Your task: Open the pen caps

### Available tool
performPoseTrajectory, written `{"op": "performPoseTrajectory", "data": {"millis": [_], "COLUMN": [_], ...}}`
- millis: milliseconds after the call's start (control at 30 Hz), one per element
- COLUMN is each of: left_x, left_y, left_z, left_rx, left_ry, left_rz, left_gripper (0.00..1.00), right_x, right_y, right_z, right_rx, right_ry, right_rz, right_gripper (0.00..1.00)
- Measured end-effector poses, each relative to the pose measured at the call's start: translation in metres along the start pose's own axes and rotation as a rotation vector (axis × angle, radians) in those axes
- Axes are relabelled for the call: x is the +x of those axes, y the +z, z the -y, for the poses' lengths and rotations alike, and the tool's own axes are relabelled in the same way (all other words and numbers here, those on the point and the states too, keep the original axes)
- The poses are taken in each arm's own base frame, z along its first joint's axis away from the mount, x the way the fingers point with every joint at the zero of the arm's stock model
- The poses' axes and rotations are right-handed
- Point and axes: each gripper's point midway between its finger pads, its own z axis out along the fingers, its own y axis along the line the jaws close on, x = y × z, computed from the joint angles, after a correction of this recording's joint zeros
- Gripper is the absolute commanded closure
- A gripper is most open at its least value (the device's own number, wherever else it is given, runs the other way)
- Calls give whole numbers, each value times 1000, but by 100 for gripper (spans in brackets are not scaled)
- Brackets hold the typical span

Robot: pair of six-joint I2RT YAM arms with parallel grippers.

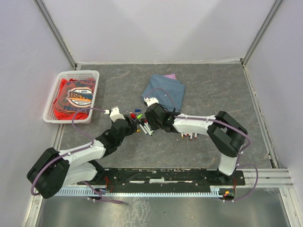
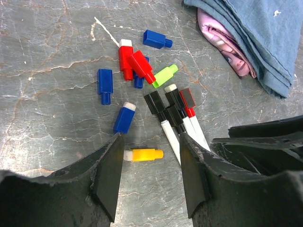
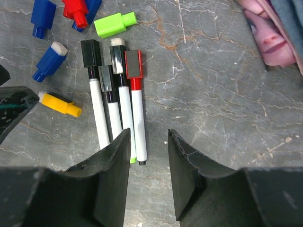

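Several white-barrelled pens (image 3: 118,111) lie side by side with black and red caps (image 3: 133,64) on their far ends. Loose caps lie round them: yellow (image 2: 144,154), blue (image 2: 105,84), red (image 2: 141,66) and green (image 2: 165,75). My left gripper (image 2: 150,142) is open and empty, low over the table, with the yellow cap between its fingers. My right gripper (image 3: 148,135) is open and empty, its left finger over the pens' near ends. In the top view both grippers (image 1: 134,126) (image 1: 147,124) meet at the pile (image 1: 138,115).
A folded blue cloth (image 1: 164,87) with a pink one (image 1: 170,76) beneath lies behind the pile. A white basket (image 1: 52,97) holding a red garment stands at the left. Several more pens (image 1: 188,136) show under my right forearm.
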Motion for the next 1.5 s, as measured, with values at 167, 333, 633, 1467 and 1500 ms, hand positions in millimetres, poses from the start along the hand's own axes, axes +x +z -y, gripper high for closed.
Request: {"op": "performPoseTrajectory", "data": {"millis": [167, 333, 633, 1467, 1500], "left_x": [0, 0, 0, -1, -2], "left_y": [-1, -1, -1, -1, -1], "left_z": [0, 0, 0, 1, 2], "left_rx": [2, 3, 3, 9, 11], "left_ry": [-1, -1, -1, -5, -7], "left_rz": [1, 1, 1, 7, 9], "left_gripper": [44, 44, 44, 44, 44], "right_x": [3, 5, 3, 13, 13], "right_y": [12, 18, 23, 26, 26], "right_z": [-4, -4, -5, 1, 1], "right_rx": [-5, 0, 2, 38, 37], "right_ry": [-11, -21, -32, -64, -65], "right_rz": [-21, -33, -33, -67, -67], "right_gripper": [57, 58, 58, 66, 68]}}
